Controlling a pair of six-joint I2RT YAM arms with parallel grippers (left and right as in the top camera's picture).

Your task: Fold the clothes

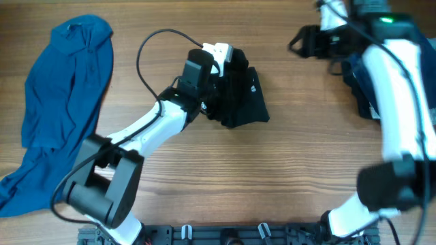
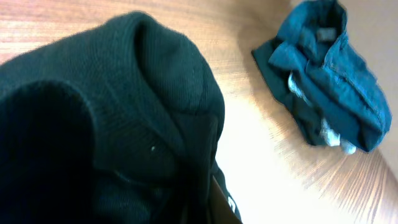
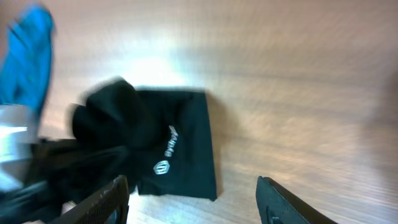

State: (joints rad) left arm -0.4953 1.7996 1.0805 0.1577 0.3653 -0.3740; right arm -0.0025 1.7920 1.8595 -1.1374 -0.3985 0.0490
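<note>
Nothing can be read as a word or number in any view. Most of the markings sit on the black top (image 3: 194,121). In the right wrist view a small white emblem (image 3: 161,167), a rounded badge shape, lies near the top's lower edge. Just above it a short line of white lettering (image 3: 171,142) runs along the cloth, too blurred to spell out. From overhead, only a tiny white mark (image 1: 253,86) shows on the top's right side, too small to make out. In the left wrist view a scrap of white print (image 2: 231,203) shows at the top's lower edge, also unreadable. Up and right of the top, a folded blue garment (image 2: 348,81) carries a small grey label (image 2: 324,36) near its collar, with no legible print.
</note>
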